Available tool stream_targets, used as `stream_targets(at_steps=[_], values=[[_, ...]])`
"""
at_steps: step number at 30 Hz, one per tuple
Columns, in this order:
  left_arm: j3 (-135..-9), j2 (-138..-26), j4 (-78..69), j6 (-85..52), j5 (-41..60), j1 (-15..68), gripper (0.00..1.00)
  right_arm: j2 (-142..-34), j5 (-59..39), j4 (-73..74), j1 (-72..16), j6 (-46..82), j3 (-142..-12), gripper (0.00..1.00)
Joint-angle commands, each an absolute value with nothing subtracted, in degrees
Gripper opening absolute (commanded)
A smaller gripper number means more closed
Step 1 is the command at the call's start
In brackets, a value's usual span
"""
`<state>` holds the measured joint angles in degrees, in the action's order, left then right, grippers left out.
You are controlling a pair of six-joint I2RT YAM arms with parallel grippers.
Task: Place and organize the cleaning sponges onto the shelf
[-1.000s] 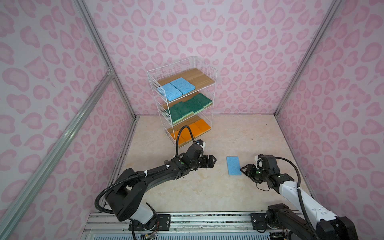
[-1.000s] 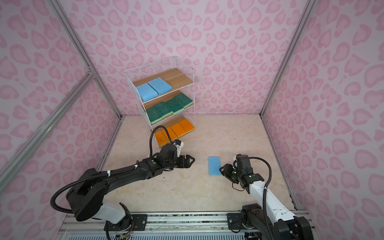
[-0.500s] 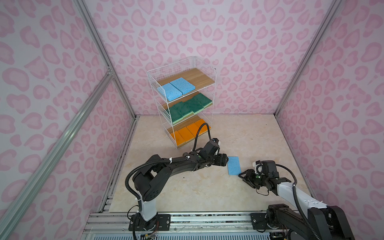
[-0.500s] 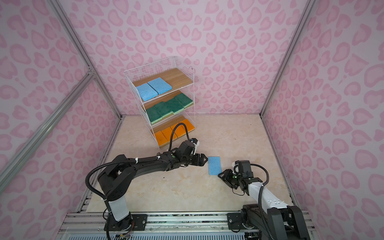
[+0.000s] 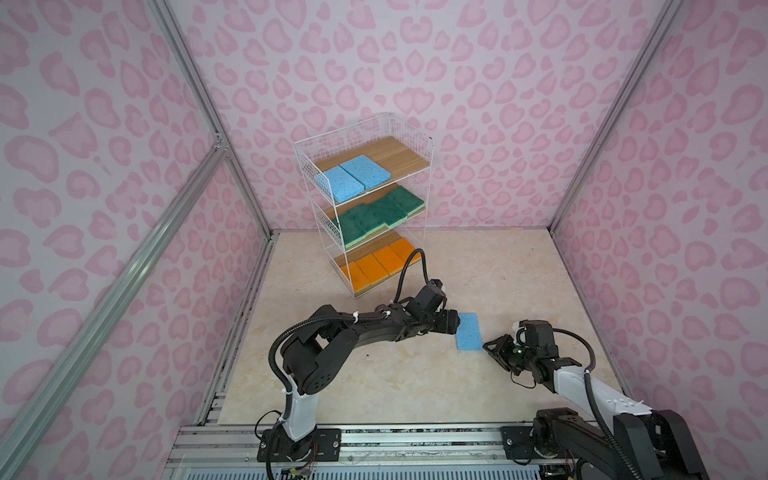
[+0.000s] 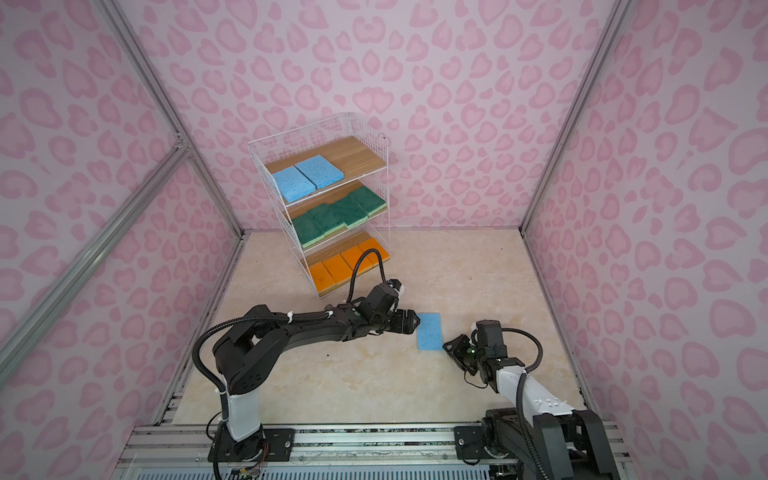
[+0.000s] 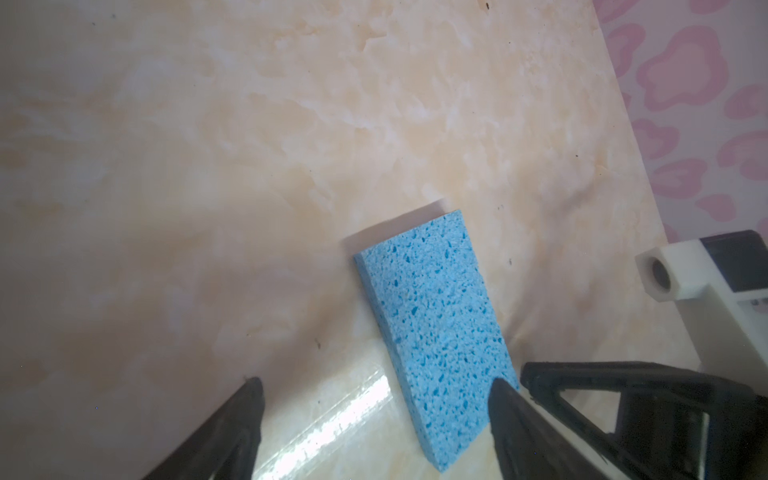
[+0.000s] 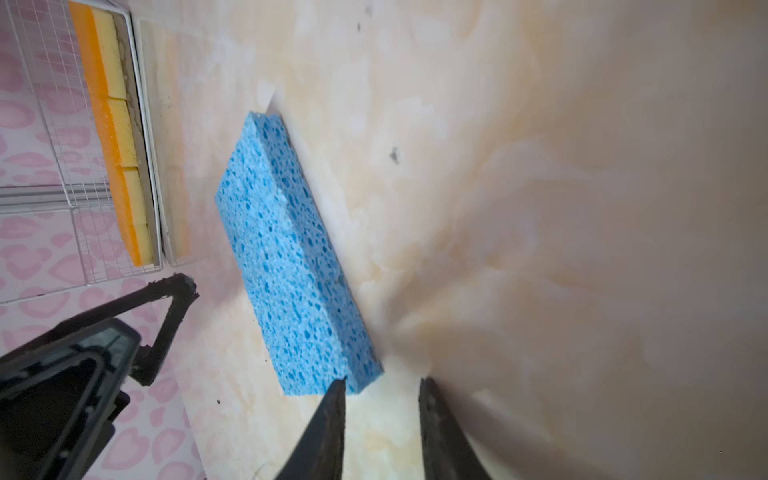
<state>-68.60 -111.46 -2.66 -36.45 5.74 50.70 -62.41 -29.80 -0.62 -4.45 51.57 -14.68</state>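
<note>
A: Where's the loose sponge (image 5: pixel 469 334)?

B: Blue one, flat on the table (image 5: pixel 374 374), in front of the shelf (image 5: pixel 399 151), btw the two claws. Long axis runs near-to-far in both top views, a short end facing the arm bases.

A: Claws?

B: Left claw (image 5: pixel 456 323) spread wide at the sponge's far left corner. In the wrist view the near end sits btw the fingers, right by one finger (image 7: pixel 515 419), not pinched. Right claw (image 5: pixel 487 345) is at the near right corner w/ a narrow gap, nothing in it.

A: Count?

B: Top tier 2 blue sponges (image 5: pixel 353 176), mid 4 green sponges (image 5: pixel 374 216), bottom 4 orange sponges (image 5: pixel 378 264), all flat, side by side. W/ the loose one, 3 blue, 11 total.
</note>
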Motion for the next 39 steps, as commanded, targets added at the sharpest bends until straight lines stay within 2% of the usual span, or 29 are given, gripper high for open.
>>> stream_targets(at_steps=[1, 9, 18, 22, 29, 33, 39], values=[[-69.1, -112.3, -2.6, -36.9, 4.9, 50.7, 0.86, -64.1, -29.9, 1.2, -4.5, 51.8, -15.6, 0.34], [-69.2, -114.3, -3.3, -37.8, 5.0, 51.0, 0.85, -66.1, -32.2, 2.9, -5.7, 51.4, -15.0, 0.45], [-70.3, -116.7, -3.2, -38.1, 5.1, 51.3, 0.85, -72.0, -32.2, 8.9, -7.4, 53.8, -15.6, 0.43], [-70.6, -117.5, -3.3, -38.3, 5.4, 51.3, 0.85, -72.6, -31.3, 9.5, -7.3, 54.0, -16.2, 0.32], [-70.1, -117.1, -3.4, -38.2, 5.5, 51.3, 0.85, -73.1, -29.9, 9.6, -7.3, 53.8, -17.4, 0.18], [-69.8, -116.6, -3.4, -38.2, 5.5, 51.3, 0.85, -73.1, -29.4, 9.3, -7.3, 53.1, -18.4, 0.05], [-68.9, -114.4, -3.3, -37.7, 5.0, 51.3, 0.89, -71.7, -29.2, 7.4, -7.4, 52.2, -19.8, 0.0]])
